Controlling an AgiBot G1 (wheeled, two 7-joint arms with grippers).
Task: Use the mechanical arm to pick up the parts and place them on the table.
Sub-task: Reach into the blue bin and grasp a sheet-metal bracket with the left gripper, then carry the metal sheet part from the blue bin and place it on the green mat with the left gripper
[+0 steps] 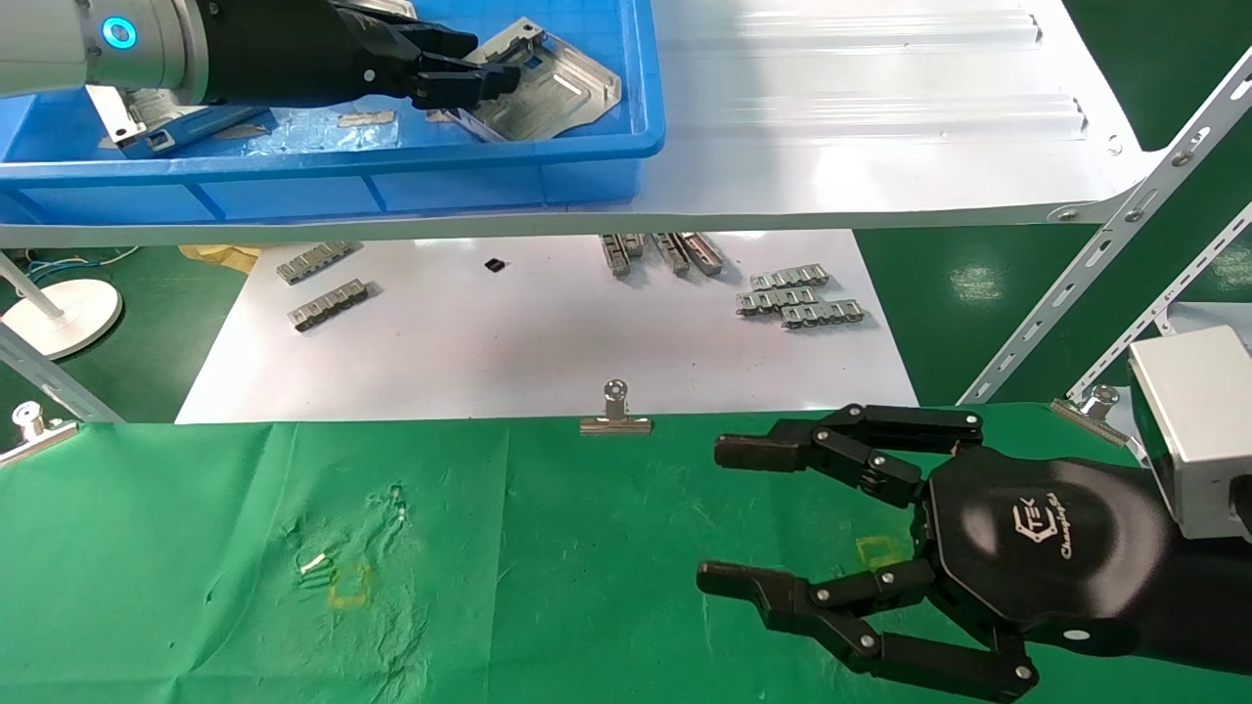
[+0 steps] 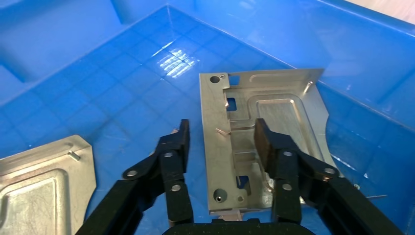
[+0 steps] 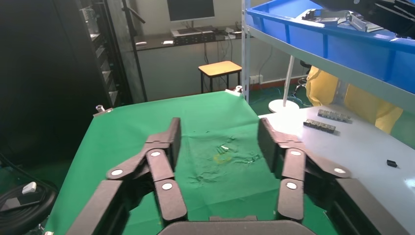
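Observation:
My left gripper (image 1: 479,61) reaches into the blue bin (image 1: 391,176) on the white shelf. Its jaws are open and straddle one edge band of a shiny silver part (image 1: 562,83). In the left wrist view the gripper (image 2: 221,128) has one finger (image 2: 177,142) over the blue floor beside the part (image 2: 284,107) and the other finger (image 2: 266,142) over the part's embossed middle. A second part (image 2: 44,181) lies farther off in the bin (image 2: 73,63). My right gripper (image 1: 711,514) hovers open and empty over the green table (image 1: 245,508).
The glossy white shelf (image 1: 861,117) runs across the back. Below it a white board (image 1: 538,342) carries ribbed grey strips (image 1: 797,298). A binder clip (image 1: 615,416) holds the cloth's far edge. Yellow squares (image 1: 349,584) mark the cloth. A slotted shelf brace (image 1: 1105,244) slants at the right.

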